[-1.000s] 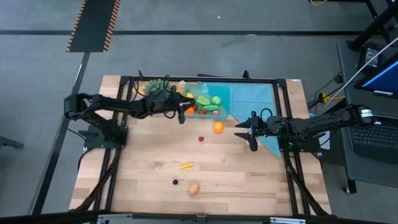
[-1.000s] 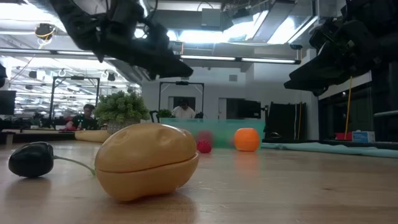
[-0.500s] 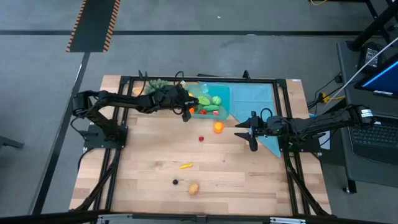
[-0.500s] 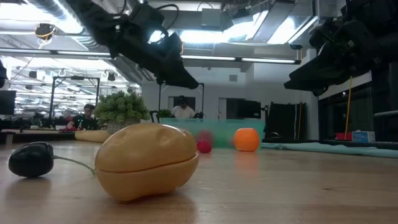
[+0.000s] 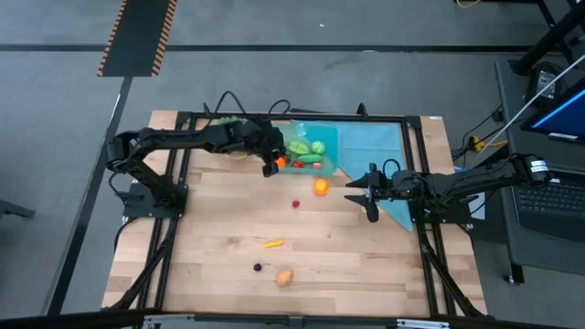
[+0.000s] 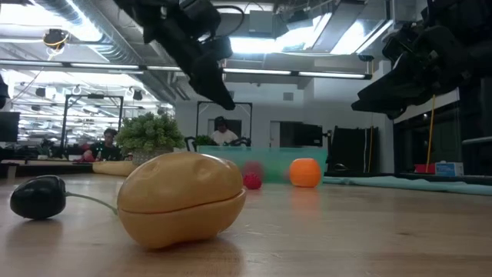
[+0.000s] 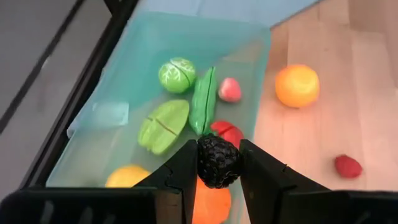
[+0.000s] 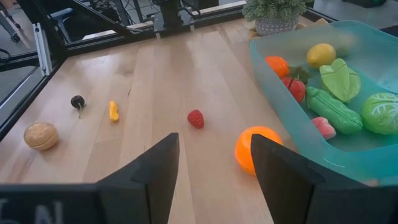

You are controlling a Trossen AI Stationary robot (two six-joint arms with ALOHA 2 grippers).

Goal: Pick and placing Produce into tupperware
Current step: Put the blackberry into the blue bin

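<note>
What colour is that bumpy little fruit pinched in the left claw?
Black: the knobbly blackberry held in the left gripper shows best in the left wrist view.

The wooden surface [image 5: 347,265] carries the tupperware [image 5: 331,137], a teal cloth [image 5: 384,151], an orange [image 5: 321,186], strawberry [image 5: 296,203], potato [image 5: 284,277] and plant [image 5: 233,125].

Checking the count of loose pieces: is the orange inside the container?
No. The orange sits on the wooden table, just outside the container wall.

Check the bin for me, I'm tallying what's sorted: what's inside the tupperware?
Inside the tupperware: a cabbage, pea pod, split green piece, pink piece, red piece, lemon, orange piece. The left claw, holding a dark berry, hides whatever lies beneath.
</note>
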